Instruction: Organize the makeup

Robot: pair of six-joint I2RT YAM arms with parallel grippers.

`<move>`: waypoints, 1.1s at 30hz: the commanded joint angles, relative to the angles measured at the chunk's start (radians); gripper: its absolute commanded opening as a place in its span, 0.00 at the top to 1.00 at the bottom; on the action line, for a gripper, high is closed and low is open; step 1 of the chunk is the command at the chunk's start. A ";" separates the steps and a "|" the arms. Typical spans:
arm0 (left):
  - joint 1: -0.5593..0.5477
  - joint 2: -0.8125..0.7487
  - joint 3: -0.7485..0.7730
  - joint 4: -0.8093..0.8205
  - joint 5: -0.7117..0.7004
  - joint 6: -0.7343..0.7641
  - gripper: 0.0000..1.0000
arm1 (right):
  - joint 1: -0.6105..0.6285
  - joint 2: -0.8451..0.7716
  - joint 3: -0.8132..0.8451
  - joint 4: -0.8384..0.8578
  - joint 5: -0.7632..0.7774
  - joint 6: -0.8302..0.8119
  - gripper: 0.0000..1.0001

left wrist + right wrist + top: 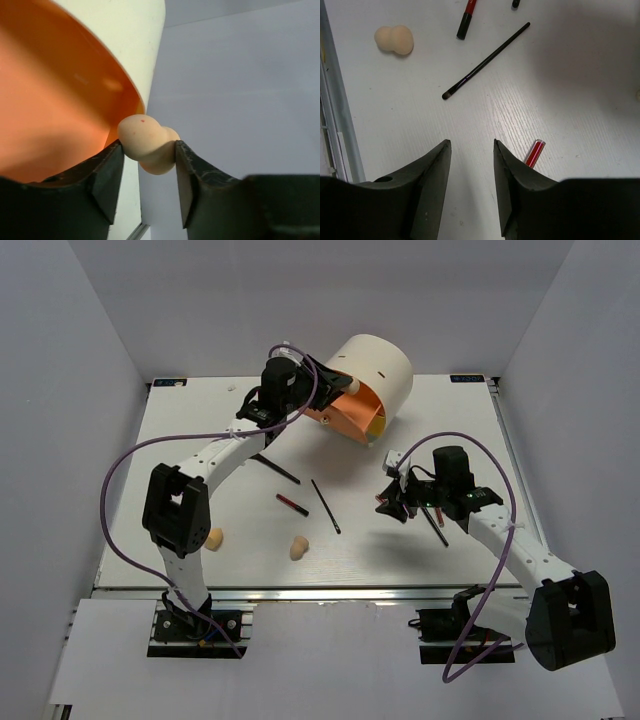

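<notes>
My left gripper point(338, 388) point(148, 150) is letting go of a beige egg-shaped sponge point(144, 136), held up at the orange opening of the cream cylindrical case point(378, 370) point(127, 35). My right gripper point(393, 504) point(470, 146) is open and empty, low over the table. A short red stick point(535, 152) lies just beside its right finger. On the table lie two more sponges point(213, 539) point(299, 548), one of them also in the right wrist view point(394, 40), a red-and-black stick point(292, 504) point(465, 21), a slim black stick point(325, 506) point(485, 61) and a black brush point(275, 468).
Another thin black brush point(436, 528) lies under my right wrist. The case lies on its side at the table's back, its orange drawer front point(350, 416) facing the near left. White walls enclose the table; a metal rail point(335, 125) runs along its front edge.
</notes>
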 commanded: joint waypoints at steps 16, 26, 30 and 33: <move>-0.001 -0.063 0.087 -0.091 -0.032 0.084 0.27 | 0.031 0.005 0.025 0.020 -0.048 -0.039 0.46; 0.046 -0.310 0.046 -0.287 -0.238 0.373 0.32 | 0.135 0.068 0.068 0.014 -0.057 -0.085 0.46; 0.075 -0.488 -0.138 -0.258 -0.264 0.406 0.30 | 0.186 0.104 0.106 0.005 -0.043 -0.101 0.46; 0.083 -0.595 -0.279 -0.249 -0.304 0.406 0.23 | 0.211 0.125 0.123 0.007 -0.039 -0.092 0.46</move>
